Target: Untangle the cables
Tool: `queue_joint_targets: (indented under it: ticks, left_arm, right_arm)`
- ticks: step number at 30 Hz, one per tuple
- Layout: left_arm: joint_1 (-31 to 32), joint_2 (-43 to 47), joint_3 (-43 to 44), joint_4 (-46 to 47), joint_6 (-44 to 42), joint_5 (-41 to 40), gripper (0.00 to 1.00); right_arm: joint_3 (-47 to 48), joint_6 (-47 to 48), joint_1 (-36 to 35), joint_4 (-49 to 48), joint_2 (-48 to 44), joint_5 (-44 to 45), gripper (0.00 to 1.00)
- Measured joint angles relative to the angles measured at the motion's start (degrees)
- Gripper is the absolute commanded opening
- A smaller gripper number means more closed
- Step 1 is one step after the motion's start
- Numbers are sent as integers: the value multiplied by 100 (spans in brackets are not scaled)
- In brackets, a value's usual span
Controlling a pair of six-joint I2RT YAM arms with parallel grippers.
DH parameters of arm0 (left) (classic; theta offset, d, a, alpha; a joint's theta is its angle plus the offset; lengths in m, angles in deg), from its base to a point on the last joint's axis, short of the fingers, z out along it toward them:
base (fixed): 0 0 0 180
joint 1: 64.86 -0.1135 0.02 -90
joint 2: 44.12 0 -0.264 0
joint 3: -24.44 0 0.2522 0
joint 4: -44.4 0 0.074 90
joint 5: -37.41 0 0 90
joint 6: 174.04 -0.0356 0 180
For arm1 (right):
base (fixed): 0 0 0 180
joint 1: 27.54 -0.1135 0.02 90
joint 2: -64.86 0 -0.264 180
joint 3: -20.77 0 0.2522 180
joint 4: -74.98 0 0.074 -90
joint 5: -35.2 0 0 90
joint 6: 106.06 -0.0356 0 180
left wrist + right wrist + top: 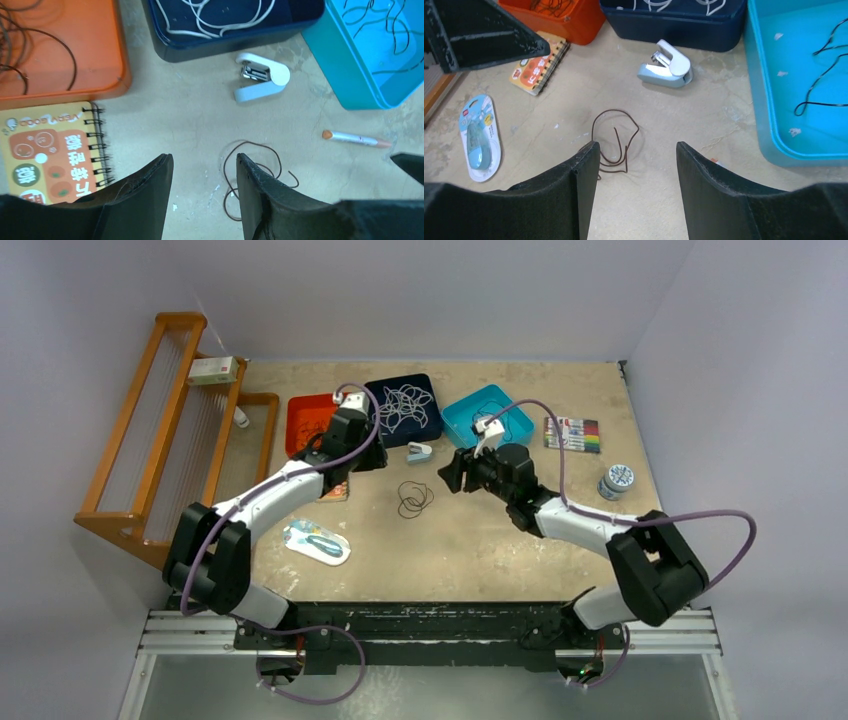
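Note:
A loose dark brown cable (414,498) lies coiled on the table between both grippers. In the left wrist view the cable (255,144) lies partly under the right finger. In the right wrist view it (615,111) lies just ahead of the left finger. My left gripper (362,457) (204,160) is open and empty above the table. My right gripper (449,476) (636,146) is open and empty, to the right of the cable. White cables (402,408) lie in the navy tray (438,425), brown ones (50,37) in the orange tray (297,440), and black ones (819,104) in the teal tray (455,410).
A white stapler (419,452) sits in front of the navy tray. A spiral notebook (335,490) and a packaged correction tape (318,542) lie at the left. A pen (355,138) lies near the teal tray. A marker pack (573,434), a small jar (616,480) and a wooden rack (170,430) stand around the edges.

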State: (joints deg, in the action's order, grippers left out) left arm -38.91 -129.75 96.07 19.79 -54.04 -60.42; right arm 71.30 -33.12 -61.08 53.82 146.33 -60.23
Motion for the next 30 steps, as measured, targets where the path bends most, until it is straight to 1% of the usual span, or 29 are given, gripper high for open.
queue_joint_targets:
  ticks: [5, 9, 14, 17, 28, 30]
  left_arm:
    - [125, 0, -348, 306, 133, 52, 48]
    - [118, 0, -435, 450, 188, 66, 48]
    - [118, 2, -437, 581, 190, 63, 48]
    - [118, 9, -479, 671, 192, 63, 47]
    - [118, 105, -603, 748, 195, 57, 46]
    - [118, 155, -625, 767, 195, 33, 46]
  right_arm:
    - [380, -107, 144, 315, 667, -660, 57]
    - [654, -160, 133, 531, 1268, -1078, 55]
    - [804, -286, 131, 610, 1681, -1167, 52]
    - [868, -308, 131, 608, 1832, -1200, 49]
    - [960, -350, 131, 511, 2103, -1257, 22]
    - [984, -352, 131, 501, 2138, -1298, 15]
